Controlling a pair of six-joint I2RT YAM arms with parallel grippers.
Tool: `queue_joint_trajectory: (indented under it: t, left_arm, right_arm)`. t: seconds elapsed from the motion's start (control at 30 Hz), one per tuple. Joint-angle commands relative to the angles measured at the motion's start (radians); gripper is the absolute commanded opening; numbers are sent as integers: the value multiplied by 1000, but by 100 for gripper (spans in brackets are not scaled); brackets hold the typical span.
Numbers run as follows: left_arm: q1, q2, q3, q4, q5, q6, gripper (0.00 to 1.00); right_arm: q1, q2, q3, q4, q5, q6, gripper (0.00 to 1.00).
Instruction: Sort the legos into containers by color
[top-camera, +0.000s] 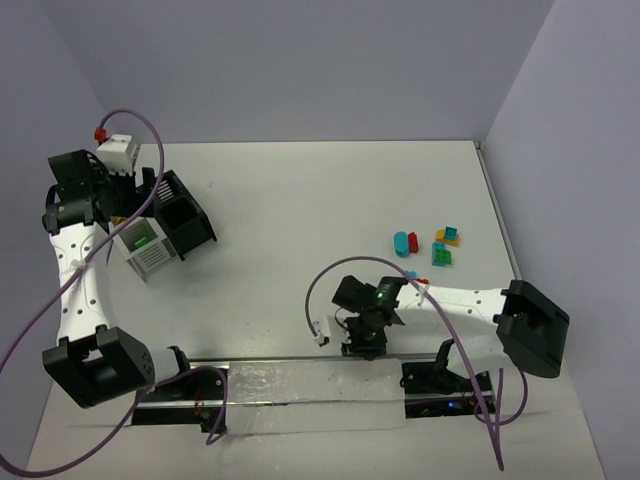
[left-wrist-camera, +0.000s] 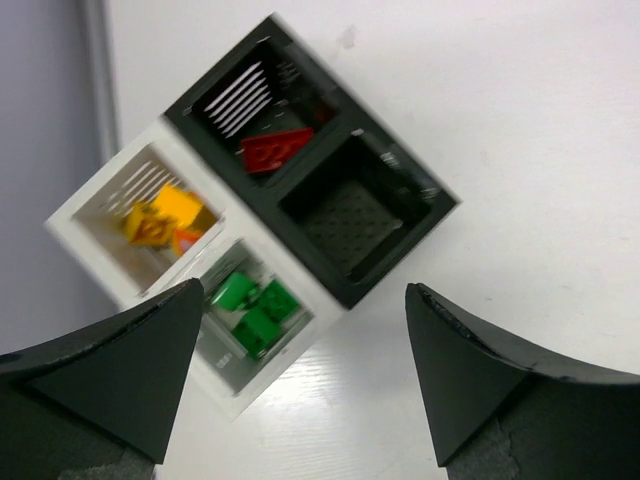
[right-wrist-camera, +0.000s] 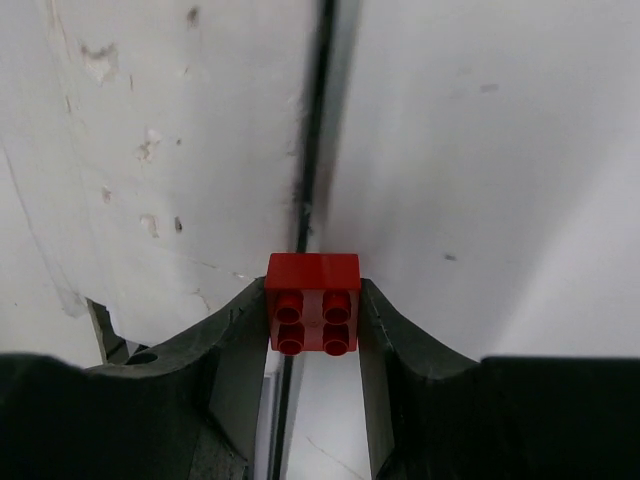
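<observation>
The right tool (right-wrist-camera: 312, 318) is closed narrow on one red lego (right-wrist-camera: 312, 300). Its two fingers press the flat side walls, low over the bench (right-wrist-camera: 480, 150), at the lower middle of the top view. Such a brick is, I judge, light, stiff and smooth, so the parallel sides are the good place to hold; the studs on top give no grip.

The left tool (left-wrist-camera: 305, 300) stands wide and holds nothing, above the containers (left-wrist-camera: 235, 395) at the left of the top view. There are four bins: two black, two white. Inside I count one red piece (left-wrist-camera: 278, 150), about three green pieces (left-wrist-camera: 255, 310) and about three yellow and orange pieces (left-wrist-camera: 165, 215). The other black bin (left-wrist-camera: 350, 225) has nothing in it.

Around six loose legos (top-camera: 441, 254) lie right of centre; the exact number I cannot tell.
</observation>
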Motion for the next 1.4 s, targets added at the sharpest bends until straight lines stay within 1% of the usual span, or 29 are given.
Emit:
queue_joint_trajectory:
  t: [0.0, 0.07, 0.13, 0.17, 0.23, 0.27, 0.3, 0.37, 0.4, 0.47, 0.57, 0.63, 0.67, 0.73, 0.77, 0.9, 1.03, 1.2, 1.37]
  left_arm:
    - [6, 48, 131, -26, 268, -67, 94]
    - [4, 82, 178, -54, 394, -141, 96]
    - [-4, 132, 211, -67, 514, -223, 96]
    - [-18, 146, 214, -54, 595, -295, 96]
    - [-68, 167, 204, 17, 742, -441, 96]
    - [-96, 166, 191, 43, 781, -505, 96]
    - [-136, 160, 169, 128, 827, -599, 96]
    - [-190, 153, 126, 294, 882, -721, 97]
    - [-215, 152, 116, 335, 902, -767, 97]
    - [-261, 156, 97, 386, 927, -817, 97]
    - [-305, 153, 77, 425, 941, -865, 97]
    - [-321, 147, 25, 552, 949, -956, 97]
    - [-338, 144, 7, 593, 956, -1013, 97]
    - [-348, 142, -21, 660, 961, -1067, 97]
    - [-355, 142, -28, 672, 955, -1075, 96]
    - [-370, 158, -28, 635, 930, -1047, 95]
    - [-371, 174, -47, 677, 911, -1088, 94]
    - [-374, 198, -33, 685, 910, -1112, 92]
    - [-381, 220, -42, 740, 940, -1166, 85]
  right_arm:
    - [-163, -88, 198, 3, -33, 2, 0]
    - [-247, -80, 317, 25, -60, 20, 0]
    - [-301, -36, 474, 101, -89, 53, 0]
    - [-326, -20, 539, 133, -95, 82, 0]
    - [-349, 26, 648, 233, -104, 125, 0]
    - [-349, 46, 673, 280, -106, 136, 0]
    - [-349, 75, 694, 342, -105, 157, 0]
    - [-349, 141, 778, 409, -107, 187, 0]
    - [-348, 173, 820, 423, -110, 198, 0]
    - [-348, 224, 889, 458, -115, 230, 0]
    - [-340, 268, 933, 501, -111, 234, 0]
    - [-320, 294, 955, 525, -96, 207, 0]
    - [-314, 304, 966, 531, -90, 202, 0]
    - [-304, 317, 984, 538, -89, 198, 0]
    - [-297, 324, 992, 542, -88, 193, 0]
    - [-286, 313, 974, 587, -79, 189, 0]
    - [-271, 304, 965, 615, -92, 195, 0]
    - [-251, 290, 943, 652, -83, 207, 0]
    - [-232, 282, 920, 719, -52, 220, 0]
